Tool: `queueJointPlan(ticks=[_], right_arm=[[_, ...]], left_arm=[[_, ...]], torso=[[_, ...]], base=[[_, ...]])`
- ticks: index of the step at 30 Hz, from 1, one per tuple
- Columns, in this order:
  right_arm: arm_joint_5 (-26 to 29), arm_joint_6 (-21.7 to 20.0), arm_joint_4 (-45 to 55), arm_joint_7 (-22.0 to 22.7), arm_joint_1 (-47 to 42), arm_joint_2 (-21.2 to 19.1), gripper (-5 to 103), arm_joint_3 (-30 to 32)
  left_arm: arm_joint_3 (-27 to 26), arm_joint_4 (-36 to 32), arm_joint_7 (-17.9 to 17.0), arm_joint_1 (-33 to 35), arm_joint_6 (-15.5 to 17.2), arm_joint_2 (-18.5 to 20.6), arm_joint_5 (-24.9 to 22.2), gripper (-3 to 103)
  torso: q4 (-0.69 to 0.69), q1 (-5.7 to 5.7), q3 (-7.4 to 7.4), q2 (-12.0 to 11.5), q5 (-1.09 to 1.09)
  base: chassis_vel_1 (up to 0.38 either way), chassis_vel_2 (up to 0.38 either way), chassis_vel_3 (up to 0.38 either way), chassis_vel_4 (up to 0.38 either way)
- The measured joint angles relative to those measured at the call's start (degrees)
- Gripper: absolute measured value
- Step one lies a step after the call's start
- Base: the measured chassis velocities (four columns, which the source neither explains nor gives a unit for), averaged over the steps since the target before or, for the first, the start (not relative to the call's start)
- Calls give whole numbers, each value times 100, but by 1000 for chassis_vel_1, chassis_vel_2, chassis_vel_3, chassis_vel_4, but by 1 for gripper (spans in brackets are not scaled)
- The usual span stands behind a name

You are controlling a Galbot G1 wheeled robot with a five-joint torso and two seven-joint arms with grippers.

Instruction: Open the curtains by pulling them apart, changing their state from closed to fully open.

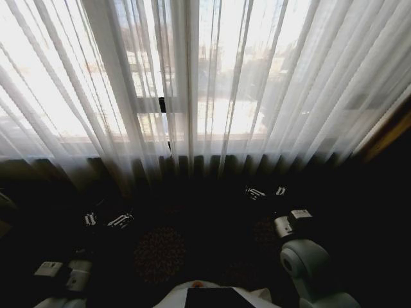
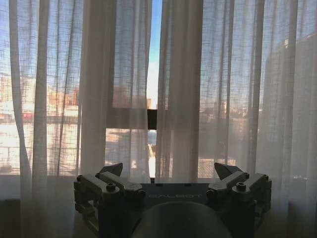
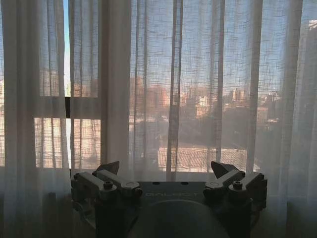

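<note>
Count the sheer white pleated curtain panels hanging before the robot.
2. The left sheer white pleated curtain panel hangs before the left arm; the right panel hangs before the right arm. They nearly meet, leaving a narrow gap.

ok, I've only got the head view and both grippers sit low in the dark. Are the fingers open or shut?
Observer: The left wrist view shows the left gripper with its fingers spread wide and nothing between them.
Operator: And the right?
Observer: Same. The right gripper is open, and the curtains hang beyond its fingertips.
Operator: Are the panels fully closed?
Observer: Not quite. A narrow slit of bare sky shows between them, roughly in line with the middle of the left gripper.
</note>
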Motion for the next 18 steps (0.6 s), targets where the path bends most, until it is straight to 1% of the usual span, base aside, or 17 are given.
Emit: queueJointPlan(ticks=[4,7,11,13,18], right_arm=[[-25,-5,-5,2,5,-4,100,-19],[-53,-12,-16,3,5,-4,100,-48],[-102,-20,-47,5,40,6,100,-120],[-121,-24,-68,5,75,8,100,-162],[-135,-26,-93,6,76,7,100,-177]], left_arm=[[16,0,20,28,-27,-32,23,100],[16,0,23,52,-58,-39,25,100],[-13,0,30,102,-144,-47,25,100],[-23,1,38,132,-193,-52,25,100],[-2,1,78,146,-255,-68,39,100]], torso=[[0,0,0,0,0],[0,-1,0,1,0],[0,-1,-1,1,1],[1,4,2,-2,-4],[0,1,0,-1,3]], base=[[-50,104,52,-111],[-93,234,95,-186],[-175,308,156,-300],[-189,303,199,-290],[-236,327,256,-323]])
